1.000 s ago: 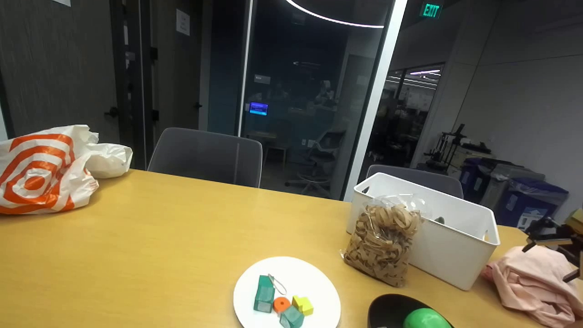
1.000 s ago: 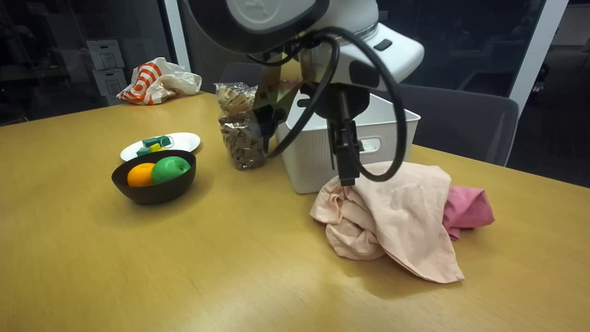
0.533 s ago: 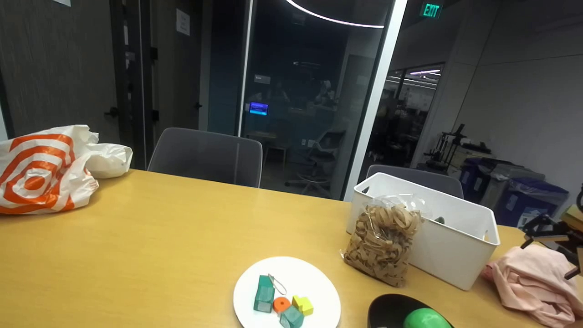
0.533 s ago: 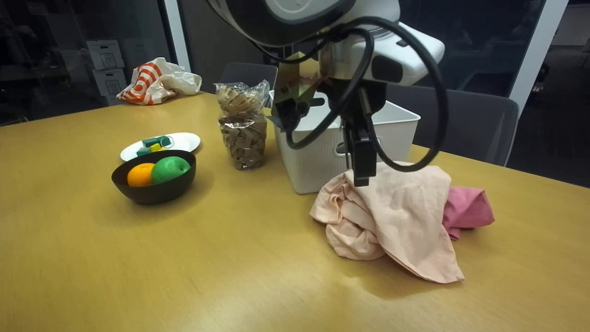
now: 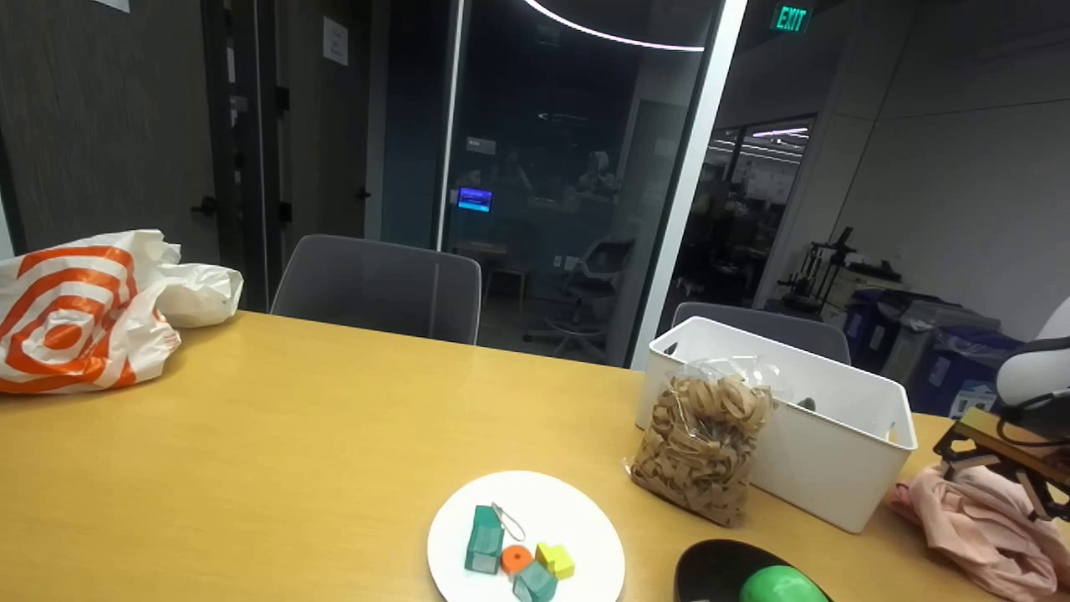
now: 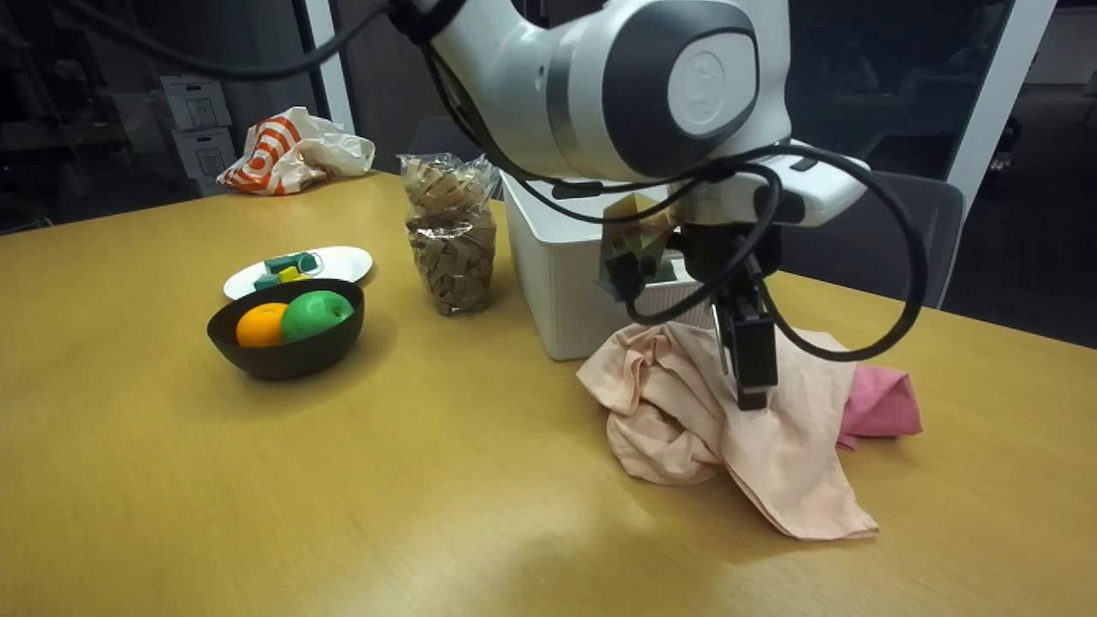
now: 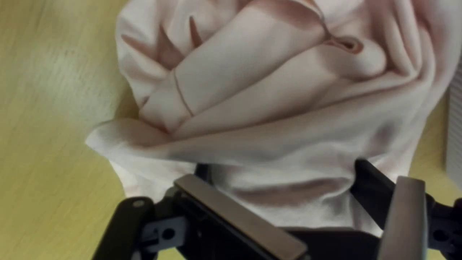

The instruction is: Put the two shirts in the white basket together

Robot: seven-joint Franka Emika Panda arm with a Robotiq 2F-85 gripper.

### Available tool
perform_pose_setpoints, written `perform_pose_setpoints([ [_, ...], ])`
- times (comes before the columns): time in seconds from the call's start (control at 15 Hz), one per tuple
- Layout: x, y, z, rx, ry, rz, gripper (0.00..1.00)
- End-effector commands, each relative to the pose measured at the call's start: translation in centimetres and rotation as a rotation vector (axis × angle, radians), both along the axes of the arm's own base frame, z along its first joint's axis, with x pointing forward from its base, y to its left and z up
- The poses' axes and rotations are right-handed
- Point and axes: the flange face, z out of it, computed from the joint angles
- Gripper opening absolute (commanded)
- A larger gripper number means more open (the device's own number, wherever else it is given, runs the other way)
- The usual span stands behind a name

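Straddling the salmon shirt (image 7: 270, 101), spread wide and gripping nothing, the gripper (image 7: 281, 169) likely sits there to gather the magenta shirt (image 6: 883, 404) near it too

A dim glass wall (image 5: 552, 109) is crossed by a glowing, curved white strip (image 5: 669, 47). Pale glare is spread on the yellow wooden tabletop (image 6: 480, 523); a faint shadow is cast beside the round black bowl (image 6: 287, 363). In the wrist view, the salmon-pink cloth shirt (image 7: 274, 83) is softly blurred.
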Motion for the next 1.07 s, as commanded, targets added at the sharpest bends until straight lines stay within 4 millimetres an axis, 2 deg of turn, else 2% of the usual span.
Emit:
perform_pose_setpoints([
  [0.0, 1.7, -0.9, -2.7, 0.0, 0.074, -0.038, 1.0],
  [0.2, 1.9, -0.5, -4.8, 0.057, 0.127, -0.048, 1.0],
  [0.33, 2.0, -0.5, -5.1, 0.071, 0.136, -0.066, 1.0],
  [0.4, 2.2, -0.6, -5.0, 0.074, 0.136, -0.069, 0.75],
  [0.47, 2.3, -0.7, -4.7, 0.072, 0.132, -0.077, 0.74],
  [1.0, 1.6, -1.0, -3.7, 0.107, 0.138, -0.116, 0.16],
])
